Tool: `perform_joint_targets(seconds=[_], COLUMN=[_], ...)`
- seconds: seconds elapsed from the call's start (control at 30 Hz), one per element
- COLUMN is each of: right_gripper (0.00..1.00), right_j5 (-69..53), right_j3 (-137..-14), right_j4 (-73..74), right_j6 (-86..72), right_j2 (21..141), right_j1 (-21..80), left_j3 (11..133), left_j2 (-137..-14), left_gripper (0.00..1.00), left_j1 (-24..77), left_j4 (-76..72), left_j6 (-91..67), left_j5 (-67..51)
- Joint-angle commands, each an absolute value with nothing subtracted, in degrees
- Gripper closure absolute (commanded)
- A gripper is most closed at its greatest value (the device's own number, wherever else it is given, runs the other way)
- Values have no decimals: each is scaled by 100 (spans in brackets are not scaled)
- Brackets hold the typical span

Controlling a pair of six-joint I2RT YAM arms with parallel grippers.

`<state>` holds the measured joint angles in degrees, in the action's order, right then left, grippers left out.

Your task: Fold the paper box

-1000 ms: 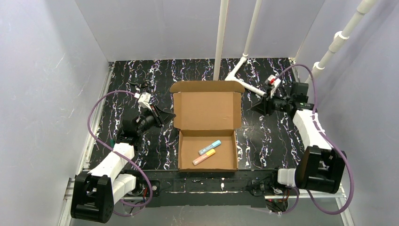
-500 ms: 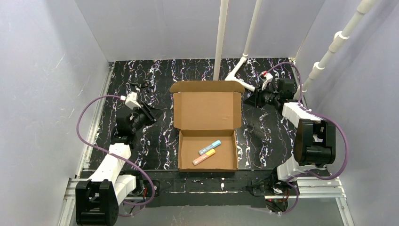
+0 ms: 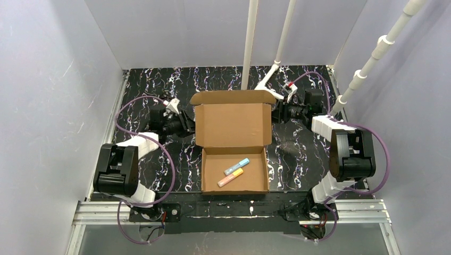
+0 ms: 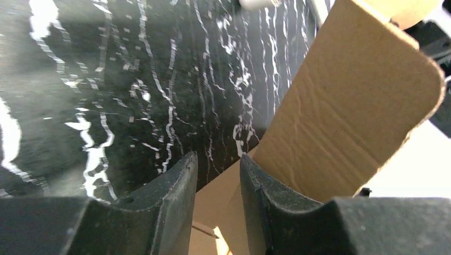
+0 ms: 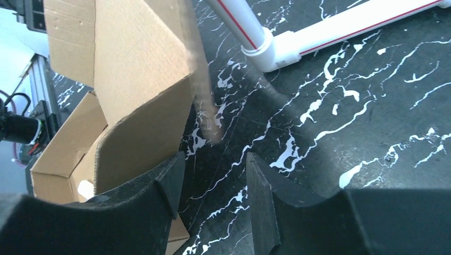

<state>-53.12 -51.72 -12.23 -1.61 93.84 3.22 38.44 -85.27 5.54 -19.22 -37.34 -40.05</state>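
Left jaws stand narrowly apart, right jaws wider, both empty, just beside the paper box [image 3: 234, 125] lid's flaps at 9 and 3 o'clock. Both arms reach low, inward. The box sits open in the middle of the desk [image 3: 298, 149].

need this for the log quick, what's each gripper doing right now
Left gripper: open, fingers slightly apart beside the paper box lid flap, holding nothing.
Right gripper: open, nothing between its fingers.
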Motion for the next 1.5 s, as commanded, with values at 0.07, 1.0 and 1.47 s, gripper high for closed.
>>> perform_joint_targets(seconds=[0.07,1.0,1.47], right_gripper=[41,35,19], right_j5=[-6026,-6252,-4637], right_j3=[-5069,-5283,-6069], right_j4=[-1632,3652,4671], right_j6=[-333,4866,5391], right_j2=[9332,6919,5922], right_j1=[359,483,466], left_j3=[4198,2647,1900], left_j2=[-8541,-6072,-5214], left_gripper=[64,59,57], left_j1=[984,1210,1450], left_j4=[-2152,-2444,-2446], left_j6=[-3419,-4310,-4797], left_j5=[-4684,-4377,-3975])
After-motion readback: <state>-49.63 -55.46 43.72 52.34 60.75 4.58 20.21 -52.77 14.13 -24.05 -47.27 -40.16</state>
